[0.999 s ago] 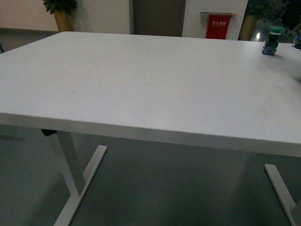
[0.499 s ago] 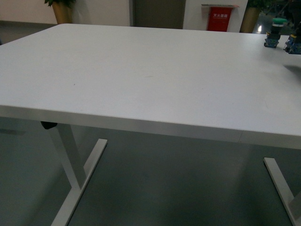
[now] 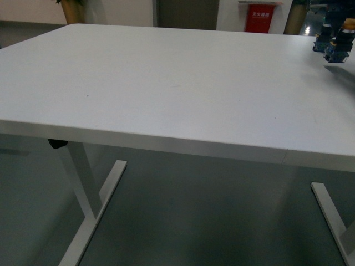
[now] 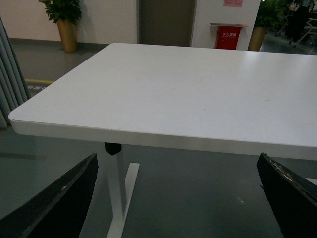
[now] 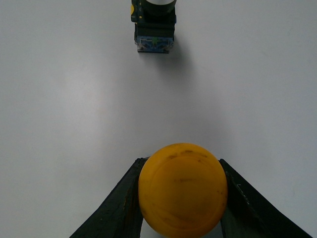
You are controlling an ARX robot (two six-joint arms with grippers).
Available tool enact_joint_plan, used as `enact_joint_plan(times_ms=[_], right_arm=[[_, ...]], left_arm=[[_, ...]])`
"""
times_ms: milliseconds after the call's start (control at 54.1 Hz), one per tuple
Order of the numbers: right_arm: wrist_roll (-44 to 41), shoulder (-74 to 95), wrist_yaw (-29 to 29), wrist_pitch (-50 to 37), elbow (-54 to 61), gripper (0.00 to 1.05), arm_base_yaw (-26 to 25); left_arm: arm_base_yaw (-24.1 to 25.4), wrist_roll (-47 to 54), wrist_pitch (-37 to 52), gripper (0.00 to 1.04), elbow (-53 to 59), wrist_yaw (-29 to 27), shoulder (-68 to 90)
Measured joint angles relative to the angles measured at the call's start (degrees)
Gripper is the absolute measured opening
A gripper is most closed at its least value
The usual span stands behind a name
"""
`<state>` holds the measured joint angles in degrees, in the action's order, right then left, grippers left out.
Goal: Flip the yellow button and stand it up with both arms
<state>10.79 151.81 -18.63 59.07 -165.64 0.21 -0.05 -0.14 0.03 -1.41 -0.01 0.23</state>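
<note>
The yellow button fills the gap between my right gripper's black fingers, which are shut on its round orange-yellow cap. The cap faces the wrist camera and hides the body under it. In the front view the yellow button shows at the table's far right edge, cap up, blue-grey block below. The right arm itself hardly shows there. My left gripper is open and holds nothing. Its fingers hang off the table's near corner, below the tabletop.
A second button with a blue contact block rests on the white table just beyond the held one, and is the button at far right in the front view. Behind the table are a red box and potted plants.
The front view has shifted, and the yellow button has come into sight at the far right beside the other button, with its cap now showing on top.
</note>
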Motion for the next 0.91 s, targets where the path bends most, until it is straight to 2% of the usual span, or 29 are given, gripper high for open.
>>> enact_joint_plan(times_ms=[610, 703, 721, 740, 758, 795, 906], right_arm=[[-1.0, 1.6, -2.1, 0.6, -0.2, 0.36, -1.6], [-1.4, 1.9, -1.2, 0.3, -0.2, 0.55, -1.6], [-1.4, 1.9, -1.2, 0.3, -0.2, 0.55, -1.6], [-1.6, 2.0, -0.9, 0.0, -0.2, 0.62, -1.6], [-1.6, 2.1, -0.8, -0.1, -0.2, 0.64, -1.6], [-1.9, 2.4, -0.7, -0.7, -0.2, 0.74, -1.5], [-3.1, 2.6, -0.3, -2.1, -0.2, 0.96, -1.5]], left_arm=[[0.0, 0.0, 0.0, 0.99, 0.0, 0.0, 0.0], [0.0, 0.0, 0.0, 0.99, 0.0, 0.0, 0.0], [0.0, 0.0, 0.0, 0.99, 0.0, 0.0, 0.0], [0.0, 0.0, 0.0, 0.99, 0.0, 0.0, 0.0], [0.0, 0.0, 0.0, 0.99, 0.0, 0.0, 0.0], [0.0, 0.0, 0.0, 0.99, 0.0, 0.0, 0.0], [0.0, 0.0, 0.0, 0.99, 0.0, 0.0, 0.0]])
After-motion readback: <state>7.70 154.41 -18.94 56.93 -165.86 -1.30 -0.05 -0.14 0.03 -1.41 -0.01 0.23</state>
